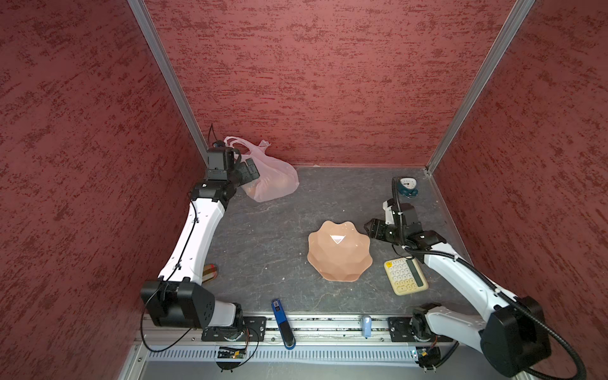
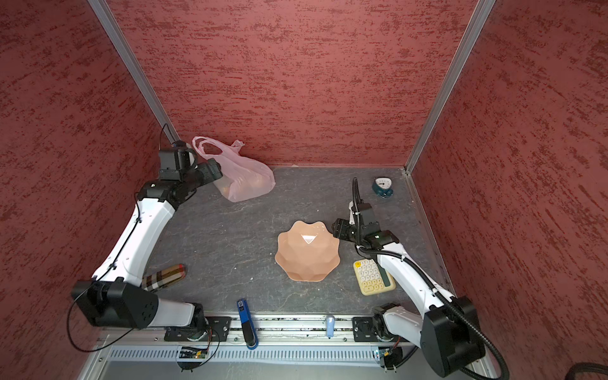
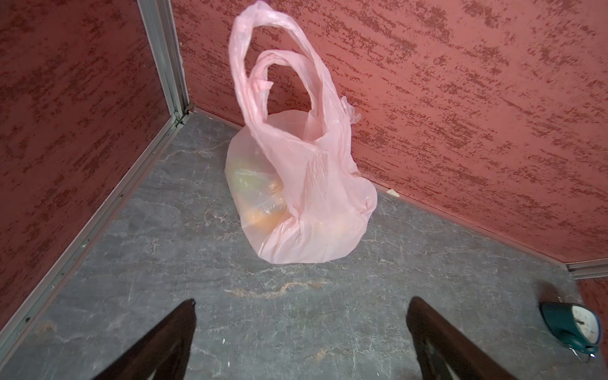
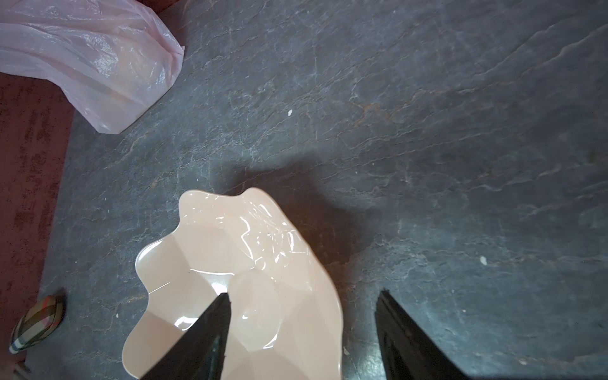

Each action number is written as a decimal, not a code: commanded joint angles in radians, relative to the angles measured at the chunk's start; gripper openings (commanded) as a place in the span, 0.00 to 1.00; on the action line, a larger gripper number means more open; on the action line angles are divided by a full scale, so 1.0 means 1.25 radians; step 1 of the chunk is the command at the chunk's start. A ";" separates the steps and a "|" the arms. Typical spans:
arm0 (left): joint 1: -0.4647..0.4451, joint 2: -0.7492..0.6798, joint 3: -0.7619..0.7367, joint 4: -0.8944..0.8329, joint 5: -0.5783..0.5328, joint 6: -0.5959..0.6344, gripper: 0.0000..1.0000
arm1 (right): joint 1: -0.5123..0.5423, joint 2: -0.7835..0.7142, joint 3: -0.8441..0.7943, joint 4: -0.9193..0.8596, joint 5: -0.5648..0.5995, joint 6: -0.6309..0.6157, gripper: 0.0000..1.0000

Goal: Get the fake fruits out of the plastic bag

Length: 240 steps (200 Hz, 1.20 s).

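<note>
Top views: the bag (image 1: 276, 177) stood in the far left corner, against the back wall. The left gripper (image 1: 251, 171) was just beside it and the right gripper (image 1: 370, 228) was by the bowl (image 1: 332, 263). Their gaps were unclear here.
Left wrist: the left gripper (image 3: 301, 329) was spread wide and empty, short of the bag (image 3: 316, 197). Here the fruits (image 3: 263, 210) showed, as orange and greenish blurs inside it.
Right wrist: the right gripper (image 4: 302, 312) was parted and empty, with one finger (image 4: 210, 332) over the bowl (image 4: 263, 230). Whether they touched was unclear.
</note>
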<state>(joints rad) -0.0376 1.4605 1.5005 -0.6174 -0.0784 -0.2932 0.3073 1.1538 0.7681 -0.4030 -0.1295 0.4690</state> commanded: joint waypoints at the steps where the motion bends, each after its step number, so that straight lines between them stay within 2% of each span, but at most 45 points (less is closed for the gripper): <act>1: 0.006 0.062 0.013 0.071 0.007 0.066 1.00 | -0.030 -0.012 0.024 -0.008 0.038 -0.037 0.73; 37: 0.006 0.148 0.012 0.204 -0.022 0.115 1.00 | -0.065 0.015 0.055 0.014 -0.008 -0.043 0.73; 82: 0.011 0.236 0.018 0.317 -0.007 0.112 1.00 | -0.070 0.069 0.091 0.034 -0.021 -0.039 0.73; 119: 0.016 0.354 0.091 0.385 0.006 0.107 0.99 | -0.070 0.113 0.135 0.027 -0.013 -0.036 0.73; 133: 0.015 0.388 0.117 0.404 0.015 0.106 0.88 | -0.071 0.124 0.146 0.028 -0.009 -0.033 0.73; 157: 0.012 0.402 0.135 0.408 0.030 0.088 0.39 | -0.071 0.149 0.168 0.035 -0.014 -0.031 0.72; 173: 0.004 0.376 0.121 0.401 0.030 0.084 0.17 | -0.071 0.164 0.180 0.045 -0.030 -0.039 0.71; 186: -0.005 0.337 0.097 0.388 0.016 0.079 0.08 | -0.071 0.175 0.195 0.046 -0.047 -0.058 0.69; 199: -0.018 0.289 0.063 0.365 -0.010 0.065 0.04 | -0.072 0.186 0.213 0.040 -0.051 -0.085 0.68; 218: -0.052 0.204 0.003 0.316 -0.065 0.049 0.03 | -0.070 0.196 0.234 0.044 -0.056 -0.110 0.66; 240: -0.108 0.091 -0.101 0.274 -0.108 0.032 0.02 | -0.061 0.195 0.251 0.063 -0.102 -0.123 0.64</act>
<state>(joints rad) -0.0994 1.7195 1.4765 -0.2062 -0.1337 -0.2203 0.2226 1.4010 1.0382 -0.3687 -0.1905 0.3656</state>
